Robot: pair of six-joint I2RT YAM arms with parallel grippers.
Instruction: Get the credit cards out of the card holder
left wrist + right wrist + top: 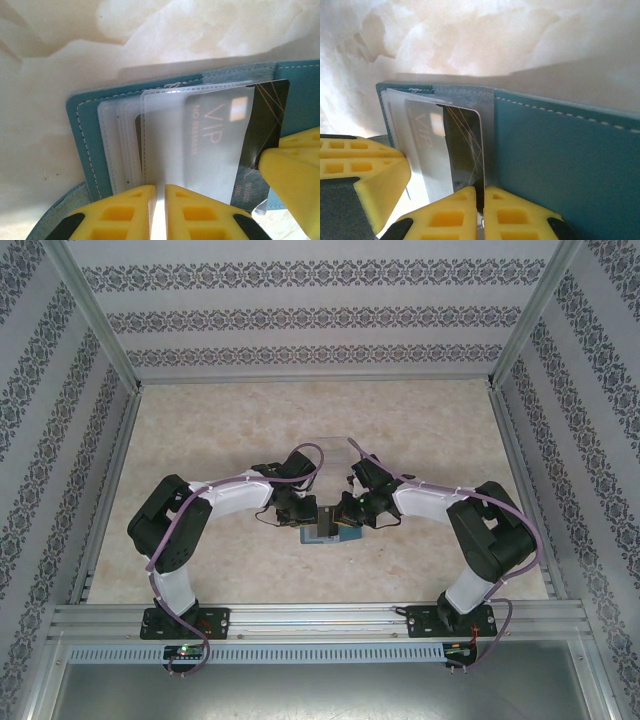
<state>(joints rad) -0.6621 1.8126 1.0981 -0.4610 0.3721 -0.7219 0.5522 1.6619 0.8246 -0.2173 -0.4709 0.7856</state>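
I've got the teal-blue folding card holder (330, 534) lying open on the pale marbled table (200, 430), mid-width, towards its near edge, between both arms. The left gripper (160, 192) is pinched narrow on the clear plastic sleeve (170, 135). The right gripper (481, 194) is nipped onto the dark VIP credit card (462, 145), which sticks partway out. I reckon no card is free yet, and the stacked pockets behind are untouched.

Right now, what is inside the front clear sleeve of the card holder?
A dark VIP card, sticking partly out of the clear sleeve. The sleeves behind it overlap, so their contents cannot be told.
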